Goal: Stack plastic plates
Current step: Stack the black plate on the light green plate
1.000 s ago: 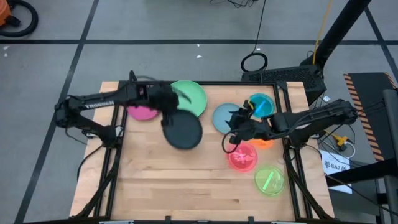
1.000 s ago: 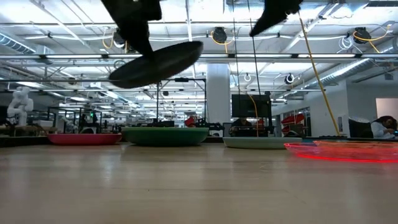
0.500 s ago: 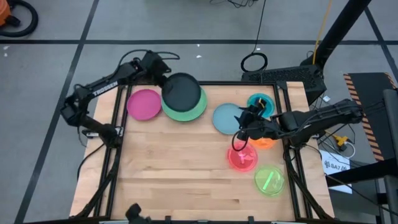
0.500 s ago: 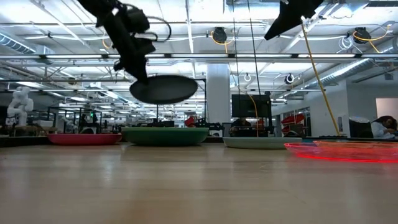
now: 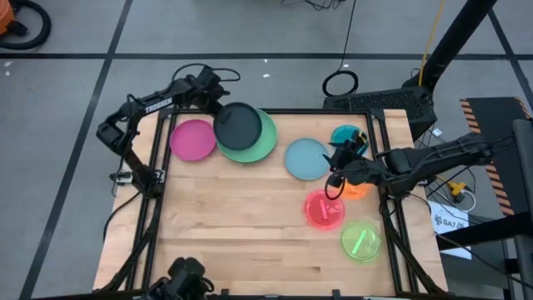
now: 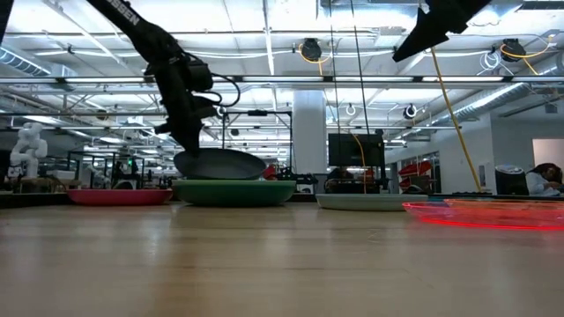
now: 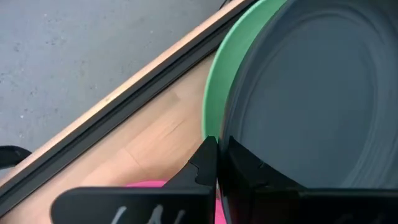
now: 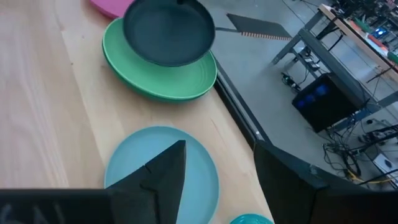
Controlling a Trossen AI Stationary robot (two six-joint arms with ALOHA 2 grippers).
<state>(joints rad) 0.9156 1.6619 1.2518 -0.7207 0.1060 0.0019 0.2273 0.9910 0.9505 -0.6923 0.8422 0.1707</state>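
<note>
Left end effector (image 5: 218, 107): clamped on black plate's (image 5: 237, 126) rim.
Black plate: nearly flat over light green plate (image 5: 263, 142), slightly tilted, at table's (image 5: 233, 233) far edge.
Magenta plate (image 5: 192, 139): beside green.
Right end effector (image 5: 334, 177): fingers apart, above table by blue plate's right edge.
Room: workshop behind.

The table (image 5: 241, 233) is pale wood with a smooth, faintly grained top, edged by a dark metal rail (image 7: 118, 118). The black plate (image 7: 311, 93), at the right of the left wrist view, looks matt plastic. The green plate (image 8: 168, 81) has a soft sheen. At the lower right of the high view, the pink plate (image 5: 324, 210) and the lime plate (image 5: 361, 242) are translucent, glossy plastic.
</note>
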